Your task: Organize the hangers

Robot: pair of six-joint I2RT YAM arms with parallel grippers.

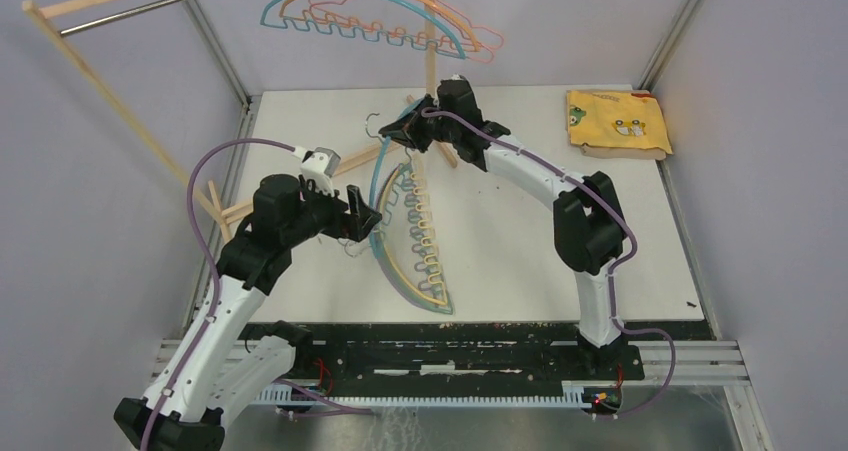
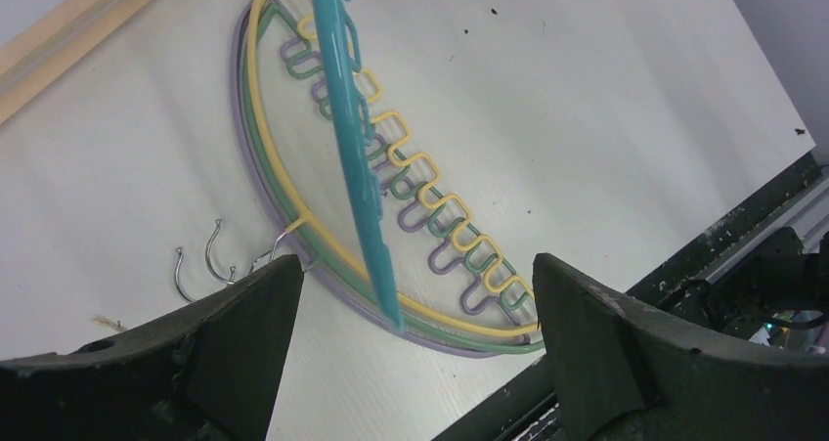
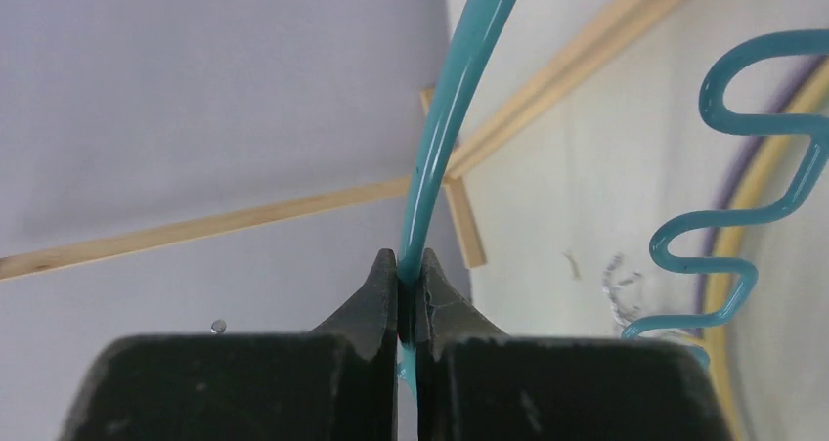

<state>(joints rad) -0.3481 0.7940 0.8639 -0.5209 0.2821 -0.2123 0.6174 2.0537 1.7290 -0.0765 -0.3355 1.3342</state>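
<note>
Hangers status. I've got the right gripper (image 3: 411, 270) clamped tight on the teal hanger (image 3: 445, 118), pinching its curved shoulder between the fingertips. From the left wrist view that hanger slants over the pile, low end down by the pile's rim; I can't tell if it touches. The left gripper (image 1: 362, 214) hangs with jaws spread wide, holding nothing, just beside the pile on its left.

The pile is the yellow hanger (image 2: 256, 118), green hanger (image 2: 479, 255) and purple hanger (image 2: 256, 182), nested flat on the table (image 1: 520, 251), with small metal hooks (image 2: 196, 265) sticking out on the curved side.

The blue, orange and pink hangers (image 1: 380, 19) hang at the far end near the metal rod (image 1: 160, 6) of the wooden rack (image 1: 110, 91). The yellow cloth (image 1: 615, 121) sits folded at the far right corner.
</note>
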